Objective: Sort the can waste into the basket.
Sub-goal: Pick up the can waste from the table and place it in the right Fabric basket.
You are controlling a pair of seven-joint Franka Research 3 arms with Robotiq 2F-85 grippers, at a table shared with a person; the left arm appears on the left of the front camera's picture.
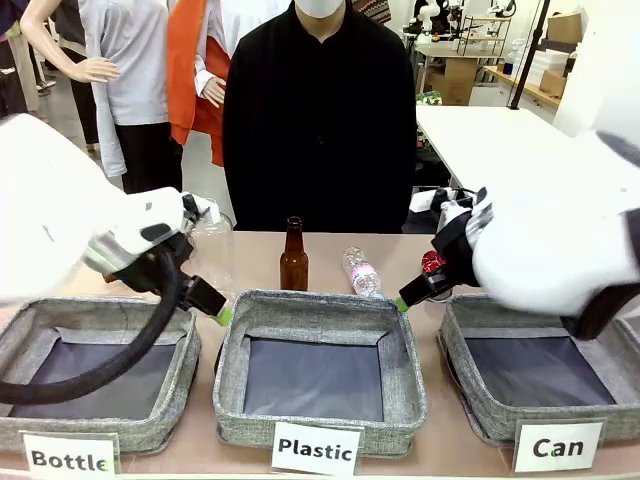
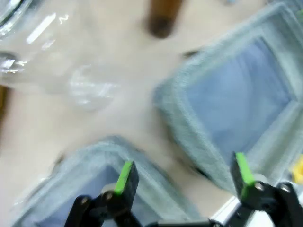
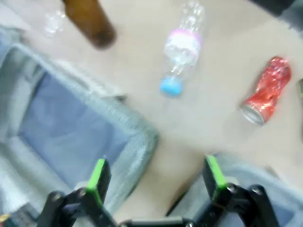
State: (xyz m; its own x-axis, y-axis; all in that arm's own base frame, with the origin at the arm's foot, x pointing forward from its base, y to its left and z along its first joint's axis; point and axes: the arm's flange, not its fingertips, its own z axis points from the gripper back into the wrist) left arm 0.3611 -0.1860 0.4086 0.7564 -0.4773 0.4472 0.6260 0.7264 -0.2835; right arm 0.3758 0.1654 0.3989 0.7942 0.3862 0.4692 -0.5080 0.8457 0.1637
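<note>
One grey "Can" basket sits nearest, rightmost. Right gripper hangs at its inner corner, jaws spread, holding nothing; left gripper likewise spread. Beyond lies the crushed red can on the table, near a clear plastic bottle.

White cards, near edge: "Bottle" card on left bin, "Plastic" card on middle bin, "Can" card on right basket. Plastic bottle label unreadable.

Shiny red metal can; matt woven-cloth basket; glossy glass bottle.
</note>
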